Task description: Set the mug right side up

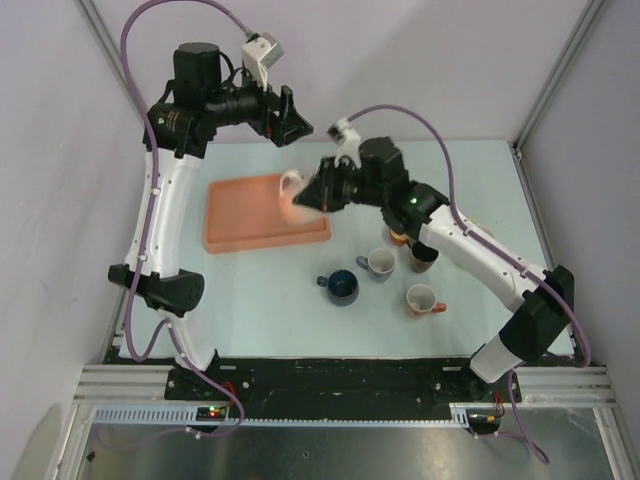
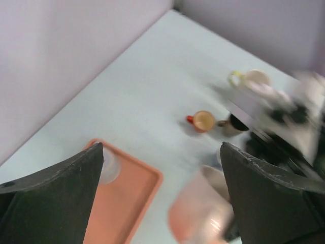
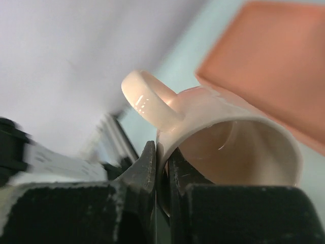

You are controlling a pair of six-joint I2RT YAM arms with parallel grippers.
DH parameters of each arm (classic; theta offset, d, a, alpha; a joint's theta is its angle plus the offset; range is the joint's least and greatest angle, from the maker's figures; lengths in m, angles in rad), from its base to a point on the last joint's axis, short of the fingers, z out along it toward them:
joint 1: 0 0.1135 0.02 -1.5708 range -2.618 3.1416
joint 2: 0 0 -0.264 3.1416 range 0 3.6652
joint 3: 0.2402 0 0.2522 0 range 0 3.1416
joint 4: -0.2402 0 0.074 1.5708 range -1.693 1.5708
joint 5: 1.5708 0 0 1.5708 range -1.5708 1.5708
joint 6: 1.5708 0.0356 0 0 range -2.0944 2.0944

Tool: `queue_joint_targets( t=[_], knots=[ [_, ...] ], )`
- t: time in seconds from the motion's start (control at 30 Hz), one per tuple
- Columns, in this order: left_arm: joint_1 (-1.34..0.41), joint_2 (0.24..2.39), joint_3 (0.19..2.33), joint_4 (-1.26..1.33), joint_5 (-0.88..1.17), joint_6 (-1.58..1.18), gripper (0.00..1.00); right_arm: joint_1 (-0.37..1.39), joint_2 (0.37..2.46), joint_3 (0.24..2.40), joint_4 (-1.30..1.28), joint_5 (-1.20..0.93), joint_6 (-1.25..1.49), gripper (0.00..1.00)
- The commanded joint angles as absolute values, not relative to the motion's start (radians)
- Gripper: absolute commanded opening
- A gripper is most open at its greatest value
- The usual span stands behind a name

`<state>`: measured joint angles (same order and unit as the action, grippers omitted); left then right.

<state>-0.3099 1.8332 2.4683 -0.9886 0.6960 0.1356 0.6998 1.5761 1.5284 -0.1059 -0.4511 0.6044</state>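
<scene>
Pink and glossy, the mug (image 1: pixel 292 198) is gripped by the right end effector (image 1: pixel 312 195) over the 3 o'clock end of the salmon tray (image 1: pixel 240 225). In the right wrist view the mug (image 3: pixel 228 137) lies on its side with its open mouth towards the camera and its handle at about 11 o'clock. The right end effector (image 3: pixel 161 152) is nearly closed, pinching the mug's wall at the rim, one finger inside and one outside. From above, the mug sits at 9 o'clock of that end effector and looks lifted off the tray, though blur makes contact hard to judge.

At 12 o'clock from the mug, the left end effector (image 1: pixel 295 125) hangs spread wide and holds nothing. Its wrist camera looks down between both fingers at the blurred mug (image 2: pixel 200 213) and the tray (image 2: pixel 132 203).

On the pale worktop (image 1: pixel 470 180), at roughly 4 o'clock from the held mug, stand a dark blue mug (image 1: pixel 342 287), a grey mug (image 1: pixel 380 264), a brown mug (image 1: pixel 421 256) and an orange-handled mug (image 1: pixel 422 300).
</scene>
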Motion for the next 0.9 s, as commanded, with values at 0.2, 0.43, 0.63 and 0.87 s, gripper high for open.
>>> queue_joint_targets(
  t=[0.2,0.43,0.63,0.87],
  knots=[
    [-0.261,1.877,2.304,-0.948,0.199,0.27,1.0,1.094,1.424,1.489,-0.771,0.1,0.081,0.0],
    [-0.307,2.081,2.345,-0.947,0.013,0.325,1.0,1.205,1.455,1.282,-0.824,0.302,0.202,0.0],
    [-0.341,2.225,2.427,-0.943,0.011,0.309,1.0,1.205,1.492,1.113,-0.666,0.304,0.229,0.0],
    [-0.346,2.33,2.444,-0.907,0.022,0.255,1.0,1.193,1.565,1.051,-0.613,0.328,0.267,0.0]
  ],
)
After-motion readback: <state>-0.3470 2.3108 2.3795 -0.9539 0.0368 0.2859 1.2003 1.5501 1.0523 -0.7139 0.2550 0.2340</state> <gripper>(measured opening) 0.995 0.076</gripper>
